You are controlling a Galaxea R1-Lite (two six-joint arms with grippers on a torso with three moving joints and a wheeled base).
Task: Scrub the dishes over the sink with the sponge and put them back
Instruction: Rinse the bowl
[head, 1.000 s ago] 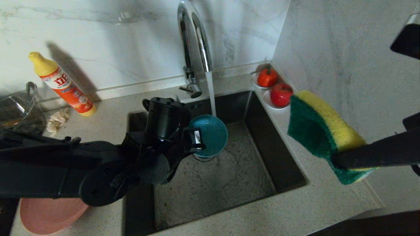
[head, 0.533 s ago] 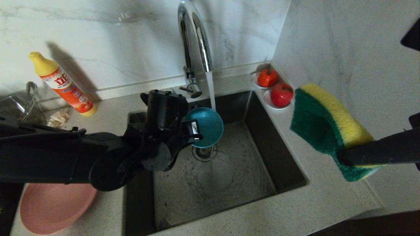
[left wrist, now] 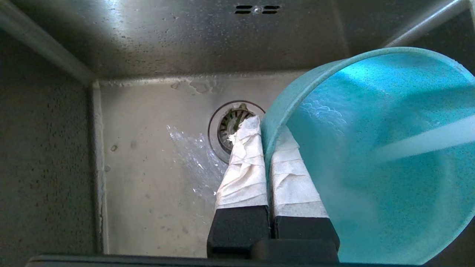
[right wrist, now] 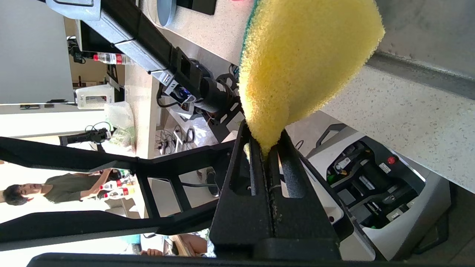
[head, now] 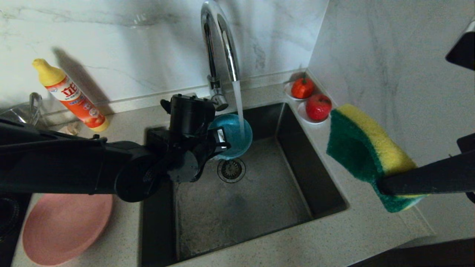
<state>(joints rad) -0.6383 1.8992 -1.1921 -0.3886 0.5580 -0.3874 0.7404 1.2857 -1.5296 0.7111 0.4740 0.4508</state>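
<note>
My left gripper is shut on the rim of the teal bowl and holds it tilted over the back of the sink. Water from the tap runs into the bowl. In the left wrist view the taped fingers pinch the bowl wall above the drain strainer. My right gripper hangs over the counter right of the sink, shut on the yellow and green sponge, which also fills the right wrist view. The pink plate lies on the counter at front left.
An orange detergent bottle and a glass pot stand at the back left. Two saucers with red fruit sit in the back right corner. A marble wall rises close behind the sponge.
My left gripper has carried the bowl back under the running water, uncovering the drain. The sponge has stayed about where it was.
</note>
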